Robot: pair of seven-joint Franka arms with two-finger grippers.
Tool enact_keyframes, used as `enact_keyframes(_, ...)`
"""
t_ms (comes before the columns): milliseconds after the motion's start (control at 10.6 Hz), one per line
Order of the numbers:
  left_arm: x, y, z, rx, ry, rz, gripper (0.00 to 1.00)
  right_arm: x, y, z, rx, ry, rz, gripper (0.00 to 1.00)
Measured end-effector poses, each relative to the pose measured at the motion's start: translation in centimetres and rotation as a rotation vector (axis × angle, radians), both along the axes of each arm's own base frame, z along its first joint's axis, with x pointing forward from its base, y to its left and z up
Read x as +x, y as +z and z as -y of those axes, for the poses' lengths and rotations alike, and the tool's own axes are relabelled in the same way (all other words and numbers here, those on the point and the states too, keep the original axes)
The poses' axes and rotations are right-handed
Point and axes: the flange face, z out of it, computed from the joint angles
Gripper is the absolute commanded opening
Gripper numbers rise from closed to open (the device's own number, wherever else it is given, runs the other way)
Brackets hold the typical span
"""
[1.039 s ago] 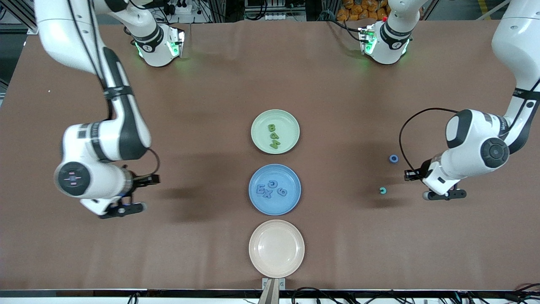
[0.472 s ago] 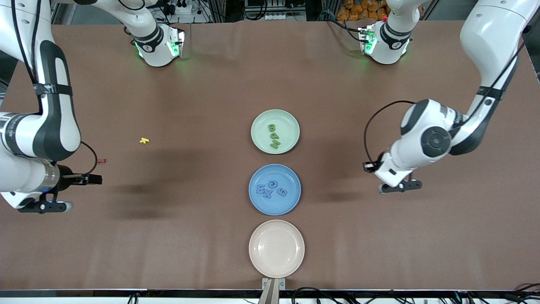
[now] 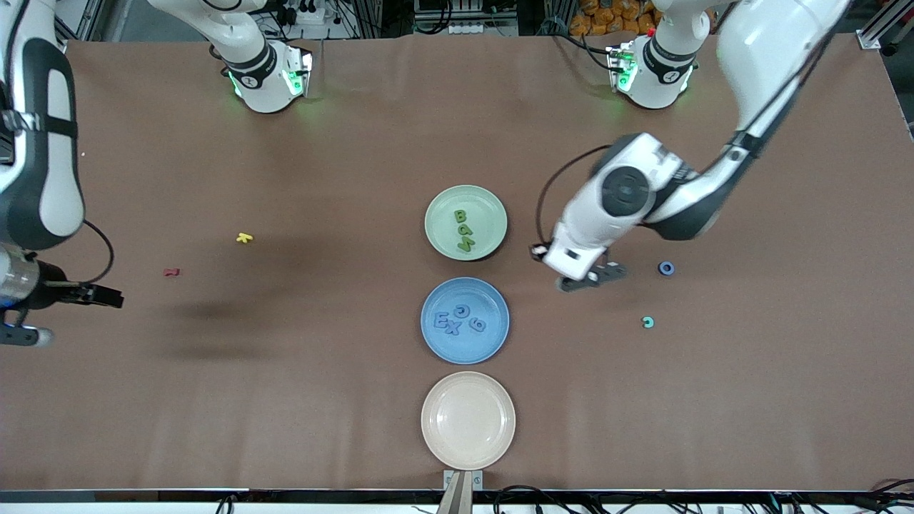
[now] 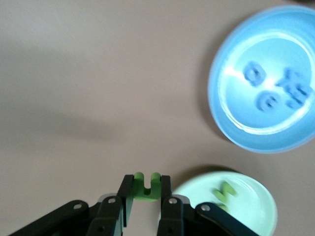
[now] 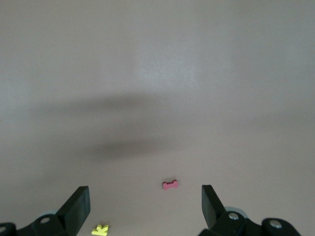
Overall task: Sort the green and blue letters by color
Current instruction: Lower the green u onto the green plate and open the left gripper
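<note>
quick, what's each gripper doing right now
left gripper: shut on a green letter, above the table beside the green plate.
right gripper: open, holding nothing.

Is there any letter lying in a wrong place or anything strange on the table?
Nothing is spilled or damaged. One blue letter and a teal one lie loose toward the left arm's end. The left gripper holds a green letter over bare table beside the green plate.

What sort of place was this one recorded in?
Most likely a robotics lab bench: two arm bases bolted to a table covered in brown paper, cables and power strips along its edge, and three plates laid out for sorting, one of them the green plate.
</note>
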Motion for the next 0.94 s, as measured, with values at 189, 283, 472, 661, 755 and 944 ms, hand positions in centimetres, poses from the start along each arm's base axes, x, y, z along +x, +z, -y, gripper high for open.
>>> enact_keyframes(189, -3.5, -0.6, 6.8, 0.015, 0.043, -0.011, 0.00, -1.2, 4.2, -0.3, 0.010, -0.099, 0.038, 1.00)
enact_keyframes(283, -4.7, -1.3, 9.2, 0.027, 0.068, -0.013, 0.00, -1.7, 6.2, -1.2, 0.016, -0.156, 0.060, 1.00)
enact_keyframes(472, -5.9, -3.5, 13.2, 0.054, 0.116, -0.013, 0.00, -2.3, 9.6, -3.4, 0.025, -0.176, 0.113, 1.00)
enact_keyframes(661, -7.5, -6.7, 16.2, 0.111, 0.143, 0.001, 0.45, -3.2, 12.9, -4.3, 0.035, -0.167, 0.165, 1.00)
enact_keyframes(755, -8.5, -7.9, 17.1, 0.134, 0.141, 0.007, 0.99, -3.9, 14.7, -4.3, 0.039, -0.166, 0.193, 1.00)
enact_keyframes(944, -8.9, -8.7, 17.4, 0.150, 0.154, 0.006, 1.00, -5.9, 18.6, -4.6, 0.052, -0.163, 0.193, 1.00)
